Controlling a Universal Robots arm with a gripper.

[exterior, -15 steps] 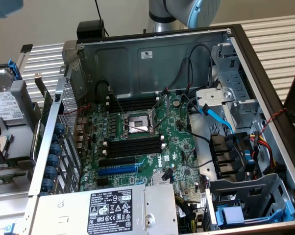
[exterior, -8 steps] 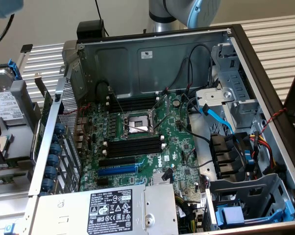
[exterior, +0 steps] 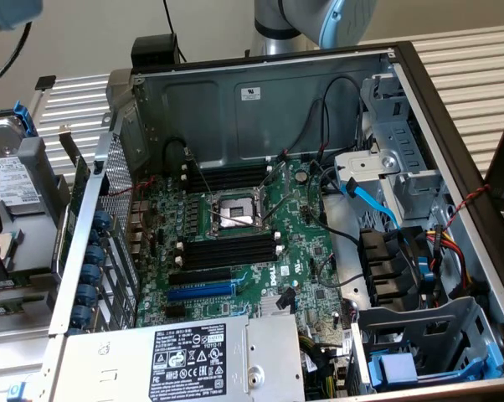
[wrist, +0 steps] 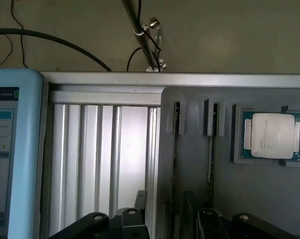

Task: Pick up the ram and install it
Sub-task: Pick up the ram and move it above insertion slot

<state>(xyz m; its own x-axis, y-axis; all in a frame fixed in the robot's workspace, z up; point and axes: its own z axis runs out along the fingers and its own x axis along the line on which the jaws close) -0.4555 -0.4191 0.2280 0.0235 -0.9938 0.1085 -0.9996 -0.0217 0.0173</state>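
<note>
Two thin dark boards stand on edge in narrow slots of a grey holder (wrist: 259, 199). They look like ram sticks, one ram (wrist: 176, 149) nearest my gripper and a second (wrist: 211, 149) beside it. My gripper (wrist: 165, 211) hangs open above the holder, its black fingers (wrist: 135, 204) either side of the first stick's line and touching nothing. In the exterior view the open computer case shows the green motherboard (exterior: 302, 251) with its long black memory slots (exterior: 227, 251) unfilled, and more black slots (exterior: 227, 176) beyond the processor socket (exterior: 235, 209).
A processor chip (wrist: 272, 135) lies in a pocket of the grey holder. A light-blue framed screen (wrist: 10, 149) stands beside ribbed aluminium table (wrist: 100, 149). In the case are a blue expansion slot (exterior: 200, 291), a power supply (exterior: 193, 360), loose cables (exterior: 369, 201) and drive cages (exterior: 419, 352).
</note>
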